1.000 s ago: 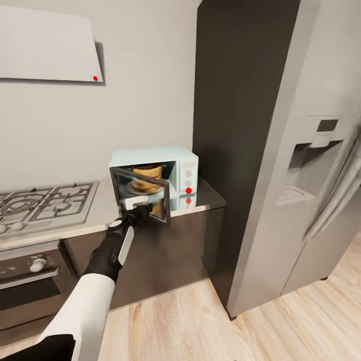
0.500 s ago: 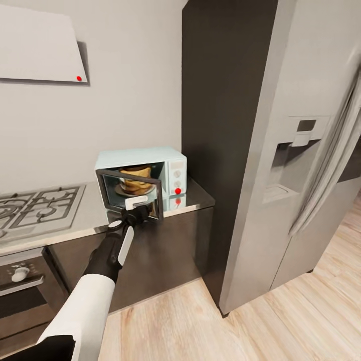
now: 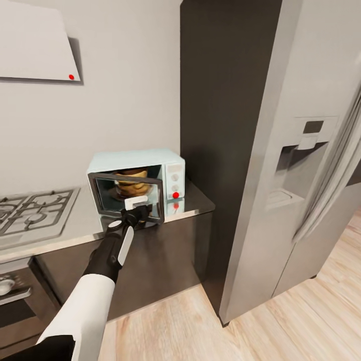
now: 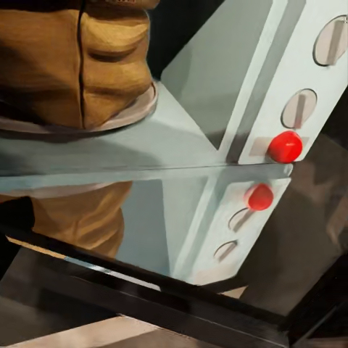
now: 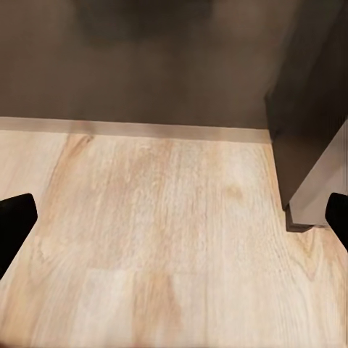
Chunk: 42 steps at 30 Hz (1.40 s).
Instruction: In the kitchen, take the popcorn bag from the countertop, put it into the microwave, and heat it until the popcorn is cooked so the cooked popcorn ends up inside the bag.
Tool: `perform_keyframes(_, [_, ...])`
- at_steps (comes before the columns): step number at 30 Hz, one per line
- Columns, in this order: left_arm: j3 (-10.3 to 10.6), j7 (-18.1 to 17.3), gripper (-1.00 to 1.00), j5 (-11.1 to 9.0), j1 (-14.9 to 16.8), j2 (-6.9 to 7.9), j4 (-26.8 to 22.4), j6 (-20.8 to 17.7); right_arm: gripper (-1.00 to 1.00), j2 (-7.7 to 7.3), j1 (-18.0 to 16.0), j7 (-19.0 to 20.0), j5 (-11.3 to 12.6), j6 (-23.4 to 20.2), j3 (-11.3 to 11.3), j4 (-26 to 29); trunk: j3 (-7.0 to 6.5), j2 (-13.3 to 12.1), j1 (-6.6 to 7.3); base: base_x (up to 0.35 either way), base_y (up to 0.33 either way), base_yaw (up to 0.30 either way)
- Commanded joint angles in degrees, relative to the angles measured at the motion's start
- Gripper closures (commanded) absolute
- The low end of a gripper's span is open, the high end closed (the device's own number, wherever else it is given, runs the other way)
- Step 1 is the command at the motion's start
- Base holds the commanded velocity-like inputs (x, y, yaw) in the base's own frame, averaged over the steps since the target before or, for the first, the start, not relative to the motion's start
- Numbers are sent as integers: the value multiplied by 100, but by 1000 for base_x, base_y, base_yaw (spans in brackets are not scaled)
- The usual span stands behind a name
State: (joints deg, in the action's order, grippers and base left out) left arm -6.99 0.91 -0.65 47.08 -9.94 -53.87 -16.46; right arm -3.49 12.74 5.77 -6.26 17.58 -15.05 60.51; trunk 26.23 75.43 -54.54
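Reaching fwd over the countertop (image 3: 195, 198), the left arm has its gripper (image 3: 134, 214) right at the lower edge of the microwave (image 3: 135, 178) door (image 3: 126, 196); whether its fingers are spread or pinched on anything can't be told from head view, too small & dark. Door stands nearly shut, dark frame w/ dark glass, the gripper's white piece low in front of it. Popcorn bag (image 3: 131, 181) sits inside the microwave on the round plate (image 4: 123, 116), seen through the glass; left wrist view shows the mustard-tan sack (image 4: 76, 58) upright on that plate, its reflection in the glossy slab below. Red dot (image 3: 175, 195) low on the control panel, right of the door, two pale knobs (image 3: 174, 177) above it; wrist view gives the same red button (image 4: 285, 146) & its mirror image.

Microwave sits at the right end of the counter, beside a tall dark cabinet (image 3: 220, 100); steel fridge (image 3: 311, 165) further right; gas hob (image 3: 30, 213) left.

Right gripper (image 5: 174, 217): black fingertips (image 5: 14, 217) at both edges of right wrist view, spread wide apart, nothing between, over pale wood floor (image 5: 167, 246).
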Motion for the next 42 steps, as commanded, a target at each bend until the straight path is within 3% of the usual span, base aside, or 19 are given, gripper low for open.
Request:
perform_keyframes(1, [-7, 6, -100, -14, 3, -6, -6, -33, -100, 5, 0, -2, -49, 9, -3, 2, 5, 3, -1, 164, -140, 0])
perform_keyframes(12, [-13, 6, -100, -14, 3, -6, -9, -33, -100, 68, 0, -17, -51, 0, -16, -37, 5, 3, -1, 75, -64, 0])
perform_keyframes(19, [-16, 6, -100, -13, 3, -6, -9, -33, -100, 185, -2, -6, -84, 8, -28, -212, 5, 3, -1, 227, 0, 0])
perform_keyframes(42, [-30, -3, -100, -14, 2, -6, -9, -33, -100, 191, 0, -6, -94, 7, -24, -222, 5, 3, -1, 87, -39, 0])
